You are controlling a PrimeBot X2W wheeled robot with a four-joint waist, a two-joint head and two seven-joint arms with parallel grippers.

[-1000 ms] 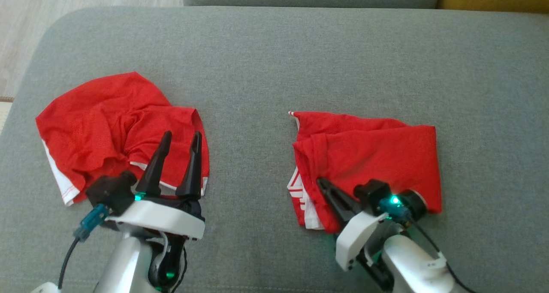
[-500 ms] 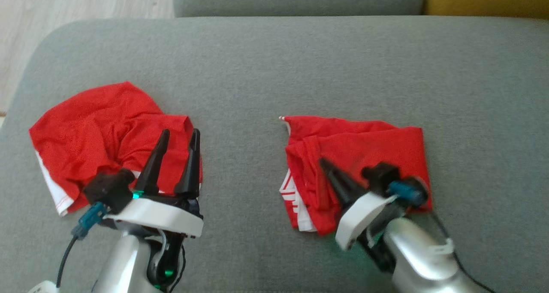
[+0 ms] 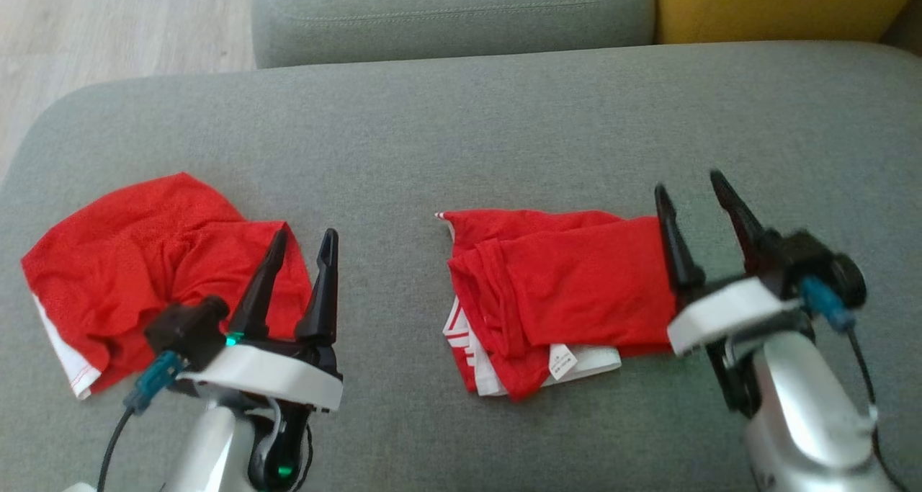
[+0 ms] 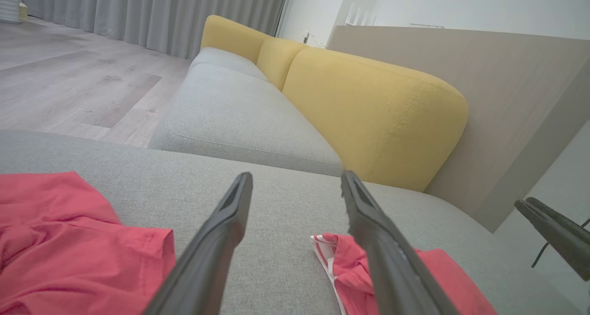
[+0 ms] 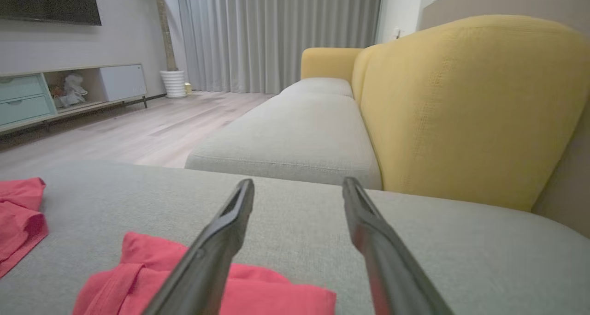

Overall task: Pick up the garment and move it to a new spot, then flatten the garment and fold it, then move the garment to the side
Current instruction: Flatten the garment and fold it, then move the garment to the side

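A folded red garment [image 3: 569, 283] with white trim and a small tag lies mid-cushion; it also lies low in the left wrist view [image 4: 364, 269] and the right wrist view [image 5: 138, 259]. My right gripper [image 3: 688, 184] is open and empty at its right edge, fingers [image 5: 226, 227] above the cloth. A second, crumpled red garment [image 3: 137, 276] lies at the left. My left gripper [image 3: 305, 236] hovers open over its right edge, holding nothing; its fingers [image 4: 221, 232] point across the cushion.
Everything rests on a wide grey cushion [image 3: 468, 132]. Beyond it are another grey seat [image 3: 446, 9] and a yellow backrest [image 3: 778, 2]. Wooden floor [image 3: 108, 24] lies past the cushion's left edge.
My right gripper opened, let go of the folded garment and swung from its near left corner to its right edge. The head camera shifted. The left gripper stayed put.
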